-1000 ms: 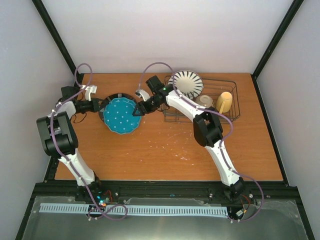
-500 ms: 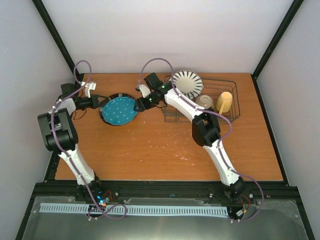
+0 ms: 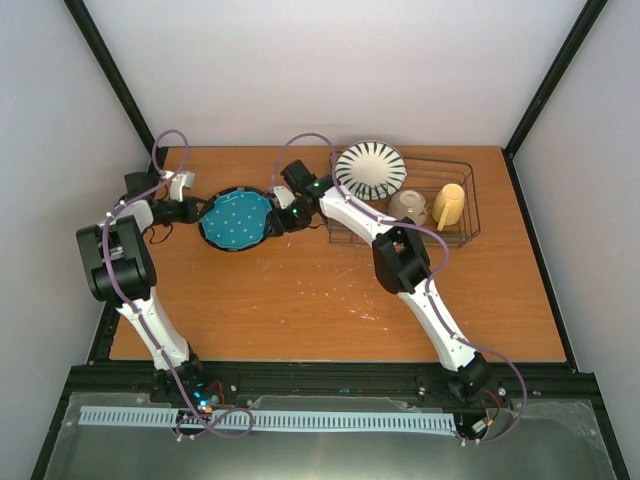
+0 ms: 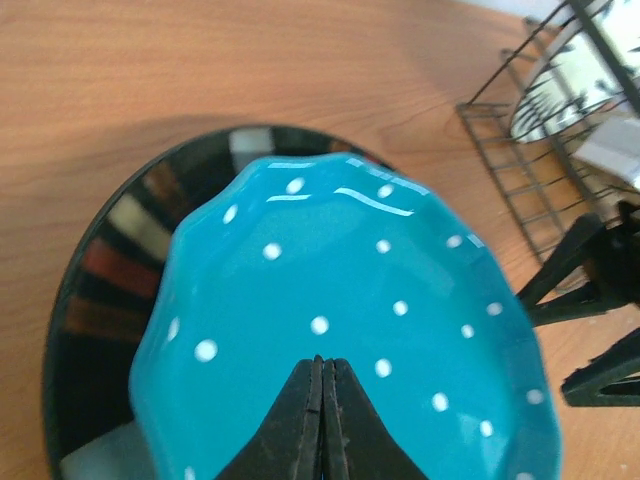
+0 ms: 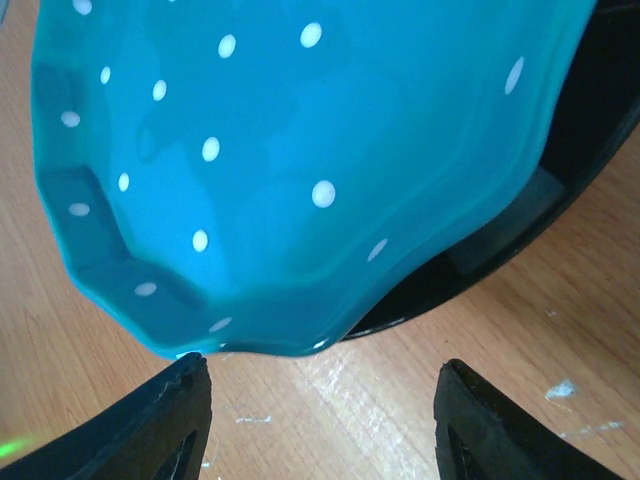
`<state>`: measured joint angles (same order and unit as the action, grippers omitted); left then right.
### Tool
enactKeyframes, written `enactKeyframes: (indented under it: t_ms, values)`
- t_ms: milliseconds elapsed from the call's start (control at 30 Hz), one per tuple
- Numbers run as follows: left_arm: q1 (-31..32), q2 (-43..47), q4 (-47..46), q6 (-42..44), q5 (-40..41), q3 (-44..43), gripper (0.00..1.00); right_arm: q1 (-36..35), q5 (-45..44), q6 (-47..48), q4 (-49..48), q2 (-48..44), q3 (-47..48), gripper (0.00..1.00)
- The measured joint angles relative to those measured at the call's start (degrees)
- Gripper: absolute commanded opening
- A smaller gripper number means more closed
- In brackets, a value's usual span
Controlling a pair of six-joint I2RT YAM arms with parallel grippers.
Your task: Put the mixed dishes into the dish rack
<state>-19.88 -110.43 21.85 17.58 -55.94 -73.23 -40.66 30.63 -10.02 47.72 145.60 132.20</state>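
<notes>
The teal plate (image 3: 237, 220) sits tilted over a black plate (image 4: 110, 270) at the far left of the table (image 3: 330, 300), between the two grippers. The left gripper (image 4: 322, 400) has its fingers pressed together, tips lying against the plate's near face. Whether they nip the rim cannot be told. The right gripper (image 5: 322, 370) has its fingers spread wide just beside the opposite rim, apart from it. The plate is glossy, wavy-edged and dotted white. The dish rack (image 3: 470, 215) stands to the right.
</notes>
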Motion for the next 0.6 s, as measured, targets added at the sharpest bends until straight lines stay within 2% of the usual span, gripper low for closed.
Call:
enactKeyframes:
  t_ms: [167, 367, 500, 600]
  values:
    - [0.0, 0.0, 0.1, -0.1, 6.9, 0.5, 0.09, 0.0, 0.2, -1.1, 0.1, 1.0, 1.6, 0.59]
    - [0.0, -0.1, 1.6, 0.3, 12.7, -0.5, 0.29, 0.0, 0.2, -1.3, 0.1, 1.0, 2.6, 0.59]
    - [0.0, -0.5, 2.6, 0.5, 14.8, -1.2, 0.30, 0.0, 0.2, -1.3, 0.2, 1.0, 2.7, 0.59]
    - [0.0, -1.9, 3.3, 0.5, 15.6, -2.3, 0.25, 0.1, 0.2, -1.3, 0.2, 1.0, 2.6, 0.59]
